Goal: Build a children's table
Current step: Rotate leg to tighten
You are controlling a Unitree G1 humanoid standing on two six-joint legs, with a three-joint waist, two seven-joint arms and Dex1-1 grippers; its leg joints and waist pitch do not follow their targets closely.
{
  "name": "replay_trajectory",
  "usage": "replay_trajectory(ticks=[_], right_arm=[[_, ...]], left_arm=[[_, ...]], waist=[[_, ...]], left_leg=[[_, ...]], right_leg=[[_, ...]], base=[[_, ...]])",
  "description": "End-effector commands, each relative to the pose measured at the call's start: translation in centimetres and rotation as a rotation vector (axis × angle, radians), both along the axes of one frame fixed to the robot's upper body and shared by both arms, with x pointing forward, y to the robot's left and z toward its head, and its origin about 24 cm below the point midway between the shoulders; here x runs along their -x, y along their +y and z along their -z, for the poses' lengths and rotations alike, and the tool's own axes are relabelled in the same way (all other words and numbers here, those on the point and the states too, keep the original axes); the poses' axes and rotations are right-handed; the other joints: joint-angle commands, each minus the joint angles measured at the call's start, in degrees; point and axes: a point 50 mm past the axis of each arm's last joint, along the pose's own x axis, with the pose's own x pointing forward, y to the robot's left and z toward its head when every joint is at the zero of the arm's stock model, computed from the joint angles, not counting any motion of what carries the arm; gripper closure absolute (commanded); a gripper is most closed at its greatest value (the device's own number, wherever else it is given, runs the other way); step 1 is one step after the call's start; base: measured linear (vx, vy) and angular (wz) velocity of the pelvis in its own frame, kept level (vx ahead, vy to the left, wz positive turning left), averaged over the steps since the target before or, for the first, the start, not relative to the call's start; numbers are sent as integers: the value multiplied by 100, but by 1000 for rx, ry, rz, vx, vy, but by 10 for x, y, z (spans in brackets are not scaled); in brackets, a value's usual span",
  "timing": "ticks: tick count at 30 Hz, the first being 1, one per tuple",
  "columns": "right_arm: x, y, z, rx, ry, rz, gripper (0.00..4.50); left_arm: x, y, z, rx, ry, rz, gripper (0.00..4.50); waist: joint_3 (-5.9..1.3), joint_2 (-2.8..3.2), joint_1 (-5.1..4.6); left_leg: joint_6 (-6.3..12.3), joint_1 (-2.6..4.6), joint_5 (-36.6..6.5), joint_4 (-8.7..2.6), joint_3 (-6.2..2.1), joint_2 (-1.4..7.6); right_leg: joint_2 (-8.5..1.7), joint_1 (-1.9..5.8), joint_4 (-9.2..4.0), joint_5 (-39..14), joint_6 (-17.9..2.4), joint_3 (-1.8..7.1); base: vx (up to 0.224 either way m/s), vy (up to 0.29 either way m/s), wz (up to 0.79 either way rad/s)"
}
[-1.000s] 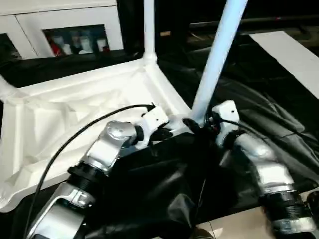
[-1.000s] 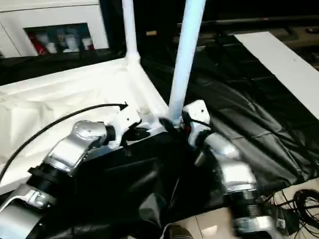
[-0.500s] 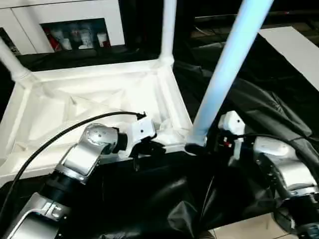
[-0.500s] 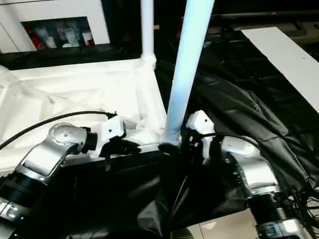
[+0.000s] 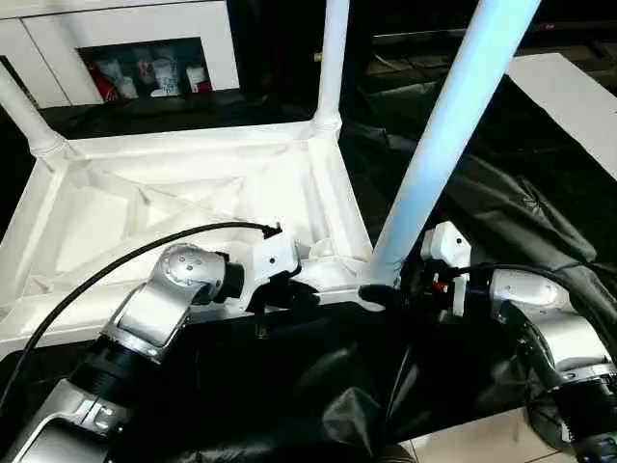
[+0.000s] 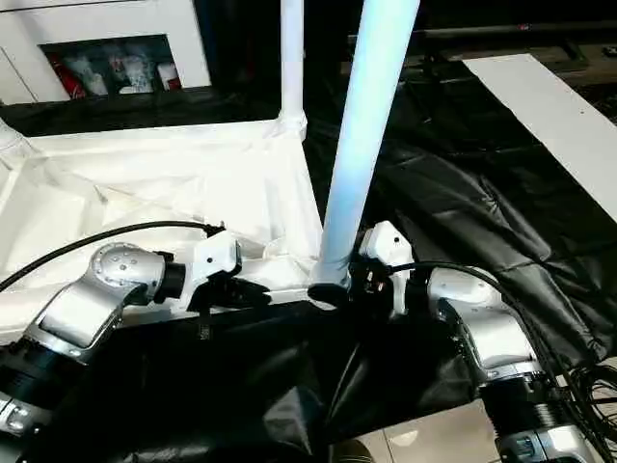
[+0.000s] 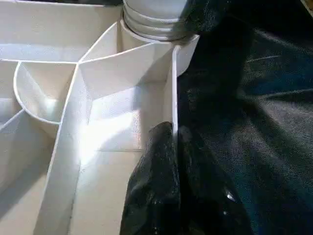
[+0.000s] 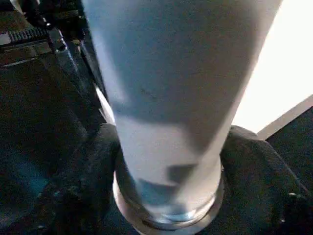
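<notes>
- Right gripper (image 6: 339, 285) is seen with its two black fingers (image 8: 93, 176) standing on either side of the base of the near leg (image 5: 445, 145), at the tabletop's near right corner; whether they press the tube cannot be told.
- Left gripper (image 5: 307, 293) is closed on the thin near rim of the upturned tabletop (image 5: 174, 193), just beside that same corner, its fingertips (image 7: 156, 161) pinching the wall.
- The tabletop lies underside up on black sheeting (image 6: 463, 193), with legs already standing in the far right corner (image 5: 332, 58) and the far left corner (image 5: 24, 116).
- The step in hand is judged to be seating the near leg in its socket.
- The rim should be kept pinned while the leg is pressed straight along its own axis.
- A sideways push is best avoided, since the tall leg could lever the socket.
</notes>
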Motion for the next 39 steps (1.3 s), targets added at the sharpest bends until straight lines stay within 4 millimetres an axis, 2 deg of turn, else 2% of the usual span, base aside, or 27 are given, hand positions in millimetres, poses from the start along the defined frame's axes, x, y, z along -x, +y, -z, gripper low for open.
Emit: replay_trajectory(ticks=[1,2,4,10,12,14,16,17,18,19,21,23,24,27,30,31,32,33,35,36,38,39], right_arm=[[1,-1,1,16,1,-14,150],[1,-1,1,16,3,-17,150],[2,-1,3,19,8,-24,178],[5,1,8,20,21,-24,187],[1,2,16,-4,25,91,188],[-5,3,22,-19,29,193,188],[-10,9,30,-26,32,314,188],[-12,16,35,-31,34,387,188],[-15,20,36,-43,31,437,188],[-16,25,36,-57,27,474,188],[-21,34,37,-74,13,571,188],[-23,39,38,-70,9,606,188],[-24,43,38,-59,4,631,188],[-31,61,40,-44,7,721,188],[-31,72,37,-91,13,686,188],[-29,74,34,-138,12,662,188],[-29,75,31,-169,8,655,156],[-28,74,29,-189,1,641,136],[-27,71,27,-202,-1,629,120],[-25,66,24,-208,-1,599,120],[-25,62,22,-204,-5,572,87],[-20,51,17,-207,8,470,87]], left_arm=[[8,-1,12,-7,72,32,450],[8,-1,12,-8,72,31,450],[9,0,13,-12,75,30,450],[10,1,15,-20,84,25,450],[7,-2,19,-14,76,-31,450],[2,-6,21,-7,66,-81,450],[-6,-13,25,0,57,-169,450],[-12,-18,28,1,55,-226,450],[-15,-21,29,-1,51,-261,450],[-18,-23,30,-2,49,-286,450],[-25,-29,33,-9,44,-347,450],[-27,-31,34,-16,38,-373,450],[-29,-33,35,-25,35,-393,450],[-36,-40,40,-63,10,-446,450],[-38,-43,40,-69,-1,-451,450],[-39,-44,39,-66,-5,-444,450],[-39,-44,39,-64,-8,-440,450],[-39,-44,38,-57,-9,-433,450],[-39,-44,36,-50,-11,-412,450],[-38,-43,34,-42,-12,-384,450],[-37,-42,33,-37,-13,-360,450],[-33,-39,29,-22,-9,-305,450]], waist=[[-372,-82,13],[-368,-84,14],[-358,-77,13],[-346,-69,13],[-328,-66,8],[-303,-65,-8],[-258,-52,-37],[-252,-56,-37],[-225,-74,-35],[-223,-62,-26],[-233,-70,-27],[-235,-81,-26],[-225,-62,-30],[-235,-52,-37],[-241,-50,-29],[-246,-41,-23],[-255,-44,-22],[-263,-37,-9],[-255,-43,-12],[-240,-52,-10],[-233,-48,-14],[-230,-74,-19]], left_leg=[[1027,18,149,-243,8,163],[1022,20,135,-246,7,167],[985,22,56,-252,5,173],[897,26,-64,-258,3,173],[852,23,-127,-268,8,168],[705,21,-340,-289,6,165],[435,58,-797,-327,9,159],[358,69,-892,-334,2,155],[230,80,-1073,-354,-10,143],[146,98,-1228,-377,-31,136],[89,126,-1333,-386,-45,133],[98,101,-1298,-398,-50,118],[107,95,-1311,-406,-43,119],[58,108,-1407,-418,-61,106],[104,87,-1386,-433,-66,112],[128,88,-1345,-437,-62,126],[151,78,-1308,-438,-59,126],[181,92,-1238,-436,-45,134],[236,72,-1192,-443,-40,136],[249,62,-1226,-451,-39,138],[265,46,-1293,-468,-53,139],[279,42,-1326,-465,-50,140]], right_leg=[[-359,412,-259,568,-1778,255],[-357,407,-259,543,-1778,254],[-361,402,-270,397,-1763,252],[-360,394,-284,205,-1731,257],[-361,377,-308,90,-1715,257],[-369,368,-361,-338,-1664,249],[-362,317,-458,-1222,-1449,254],[-368,311,-481,-1436,-1389,253],[-374,308,-530,-1905,-1228,258],[-380,294,-560,-2306,-1059,256],[-388,269,-595,-2529,-907,271],[-380,274,-597,-2507,-837,276],[-372,252,-614,-2513,-803,278],[-381,240,-626,-2657,-723,280],[-382,249,-633,-2567,-658,281],[-386,253,-626,-2408,-694,284],[-386,265,-620,-2292,-718,284],[-386,259,-616,-2090,-788,288],[-379,276,-603,-1925,-886,285],[-379,276,-612,-1972,-887,281],[-387,284,-625,-2162,-839,272],[-393,276,-645,-2318,-793,271]], base=[[0,0,0],[0,0,0],[0,0,0],[0,0,0],[0,0,0],[0,0,0],[0,0,0],[0,0,0],[0,0,0],[0,0,0],[0,0,0],[0,0,0],[0,0,0],[0,0,0],[0,0,0],[0,0,0],[0,0,0],[0,0,0],[0,0,0],[0,0,0],[0,0,0],[0,0,0]])
